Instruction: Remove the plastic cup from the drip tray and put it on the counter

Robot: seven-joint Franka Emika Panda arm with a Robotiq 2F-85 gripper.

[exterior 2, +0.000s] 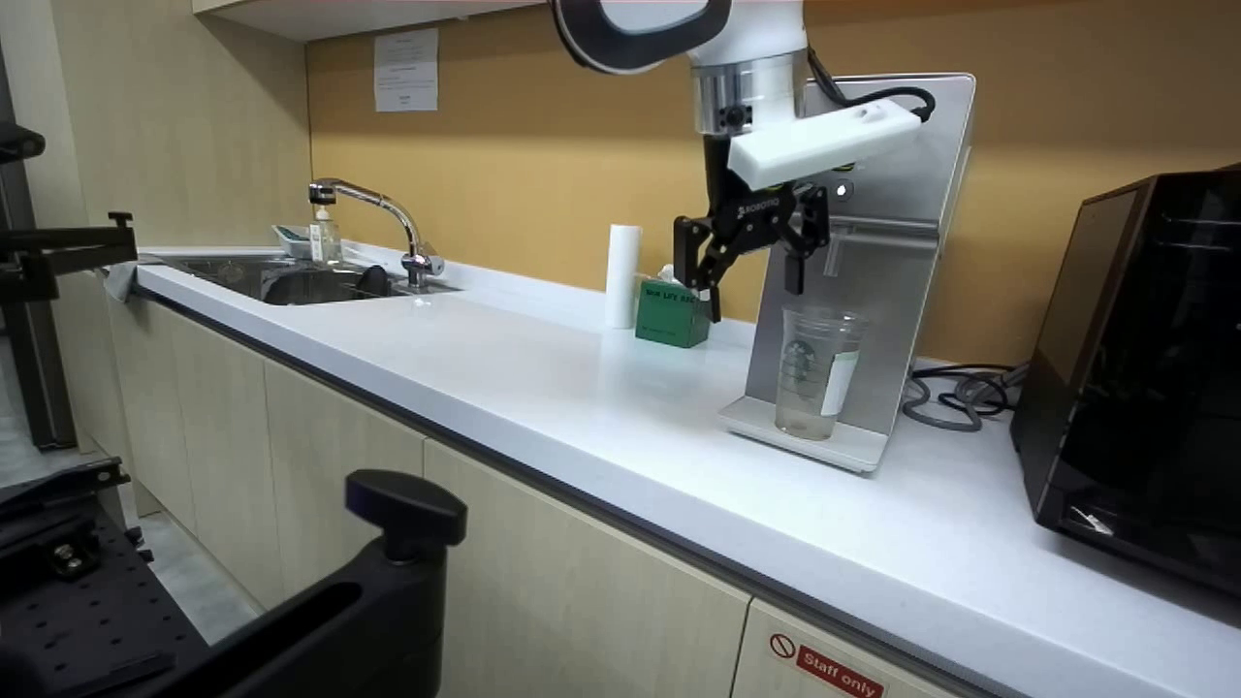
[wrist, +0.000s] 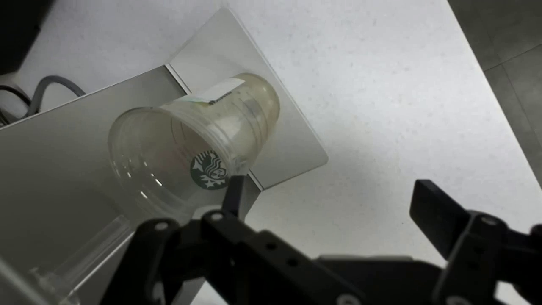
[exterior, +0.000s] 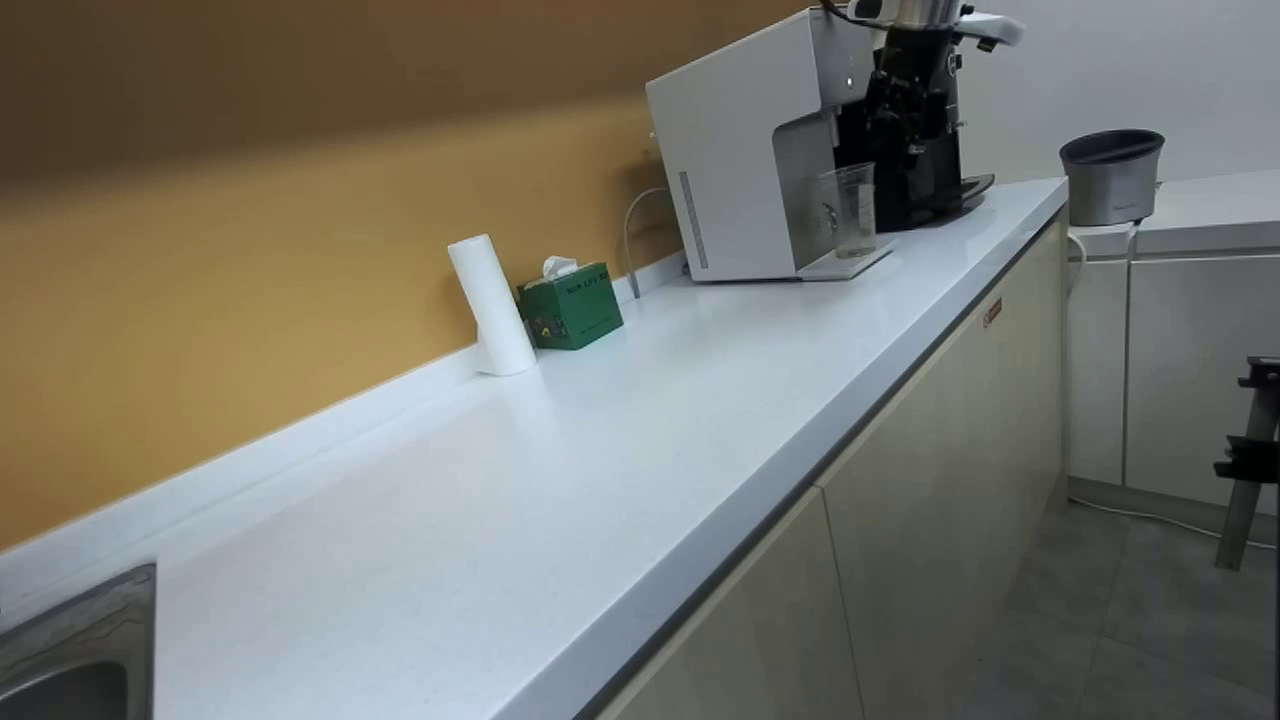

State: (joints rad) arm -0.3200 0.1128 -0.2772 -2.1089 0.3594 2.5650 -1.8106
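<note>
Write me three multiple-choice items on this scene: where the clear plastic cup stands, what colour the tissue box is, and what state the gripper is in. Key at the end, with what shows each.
1. Where does the clear plastic cup stand?
A. In the sink
B. On the drip tray
C. On the floor

2. What colour is the tissue box?
A. Green
B. Red
C. Yellow

3. What state is the gripper in?
A. Shut on the clear plastic cup
B. Shut on nothing
C. Open, holding nothing

Key:
1. B: in both exterior views its base rests on that low ledge.
2. A: its sides are green in both exterior views.
3. C: the wrist view shows its fingers wide apart with nothing gripped.
</note>
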